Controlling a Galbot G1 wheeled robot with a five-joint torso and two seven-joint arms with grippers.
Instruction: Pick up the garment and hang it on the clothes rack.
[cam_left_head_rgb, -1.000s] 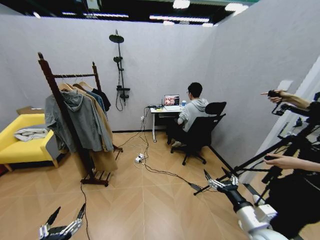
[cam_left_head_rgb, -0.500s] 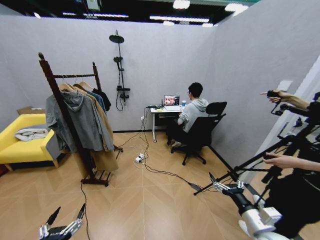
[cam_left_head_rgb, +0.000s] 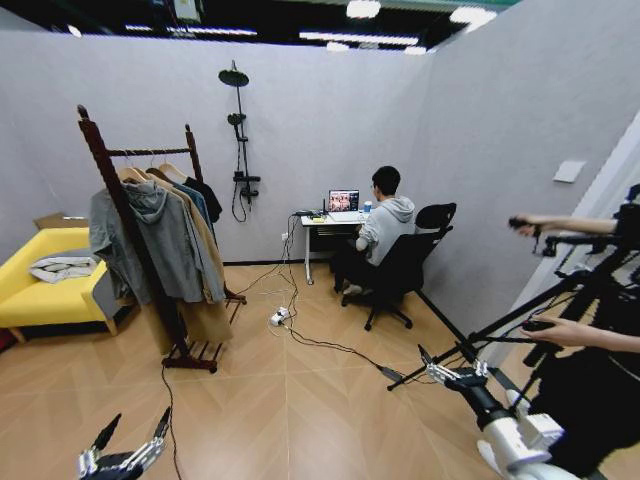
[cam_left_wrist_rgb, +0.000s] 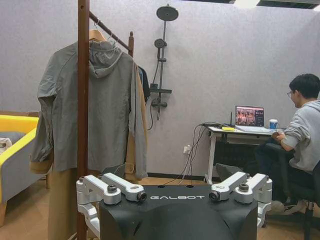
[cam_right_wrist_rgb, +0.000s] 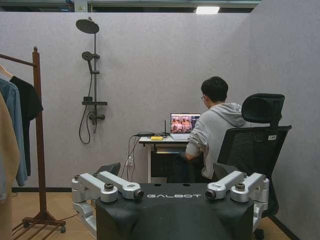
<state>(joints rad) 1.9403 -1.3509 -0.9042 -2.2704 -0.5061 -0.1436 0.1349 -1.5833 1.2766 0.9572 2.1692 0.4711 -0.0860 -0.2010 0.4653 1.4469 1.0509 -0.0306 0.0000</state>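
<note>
Head view: rack (cam_left_head_rgb: 118, 190) standing left on the wood floor, loaded with a grey hoodie (cam_left_head_rgb: 155, 240), a tan coat (cam_left_head_rgb: 208, 300), a blue jacket (cam_left_head_rgb: 201, 203), and at the far end the black top (cam_left_head_rgb: 210, 196), hung on the bar. Yellow sofa (cam_left_head_rgb: 45, 285) just beyond, cables (cam_left_head_rgb: 300, 335) snaking across open floor between. Left gripper (cam_left_head_rgb: 128, 445) low at bottom left, fingers spread, holding nothing. Right gripper (cam_left_head_rgb: 447, 372) low on the right beside a tripod (cam_left_head_rgb: 520, 320), open too, empty. "GALBOT" printed on both wrist housings.
</note>
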